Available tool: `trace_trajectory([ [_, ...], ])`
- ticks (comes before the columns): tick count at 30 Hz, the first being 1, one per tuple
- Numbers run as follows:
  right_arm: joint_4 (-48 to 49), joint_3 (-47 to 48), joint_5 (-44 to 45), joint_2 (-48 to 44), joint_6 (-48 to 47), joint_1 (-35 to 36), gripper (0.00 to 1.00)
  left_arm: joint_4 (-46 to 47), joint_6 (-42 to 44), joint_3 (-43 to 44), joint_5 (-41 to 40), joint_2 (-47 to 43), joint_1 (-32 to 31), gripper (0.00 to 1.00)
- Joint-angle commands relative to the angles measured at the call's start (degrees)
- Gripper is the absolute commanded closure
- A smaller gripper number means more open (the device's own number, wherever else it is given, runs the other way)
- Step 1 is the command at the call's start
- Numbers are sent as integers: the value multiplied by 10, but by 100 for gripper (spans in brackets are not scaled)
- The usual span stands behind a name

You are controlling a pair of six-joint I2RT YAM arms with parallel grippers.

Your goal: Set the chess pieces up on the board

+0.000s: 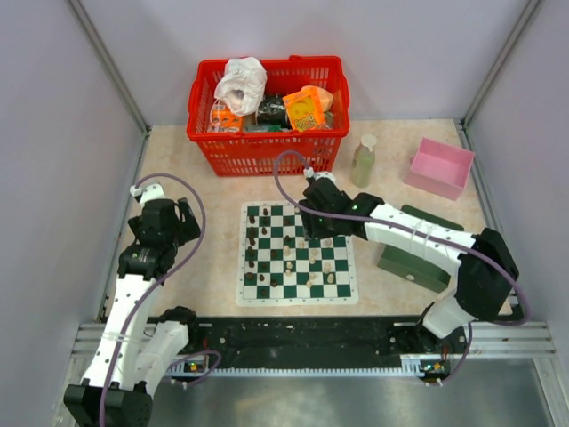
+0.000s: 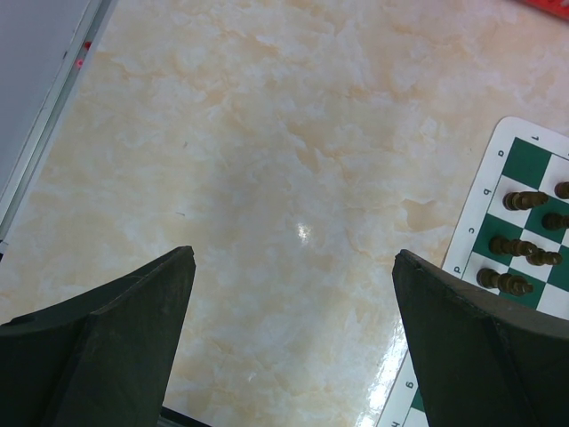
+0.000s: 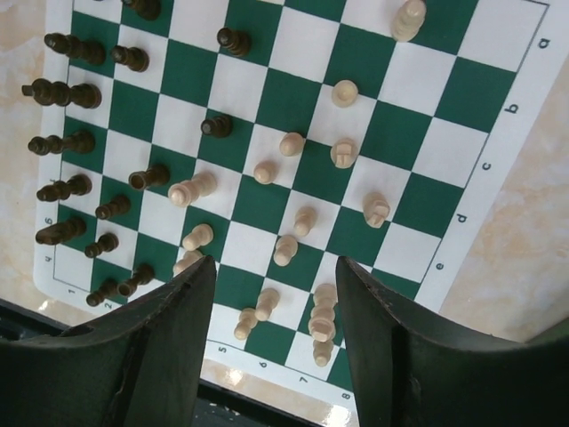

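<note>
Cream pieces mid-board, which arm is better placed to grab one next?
Right, likely: the right end effector hovers open over the cream pieces on the board; the left end effector is over table beside it.

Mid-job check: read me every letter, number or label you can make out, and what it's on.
"a", "b", "c", "d", "e": board's white border, right wrist view.
"5", "6", "7": adjoining edge of that border.
"a", "b", "c", "d": border again, left wrist view.
Print on the packets in the red basket: too small to read.
</note>
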Motion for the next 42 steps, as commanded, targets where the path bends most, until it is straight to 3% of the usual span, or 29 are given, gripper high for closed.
trace_trajectory([
  [1,21,48,68,10,19,-2,42,25,6,-1,-5,-2,-1,2],
  [11,25,105,46,58,40,-82,43,21,0,-4,-5,6,-1,2],
  [25,87,145,-31,138,-25,-84,46,27,6,-4,-32,-9,-1,2],
  [42,116,216,-44,265,-49,-99,53,24,10,-1,-24,3,-1,3],
])
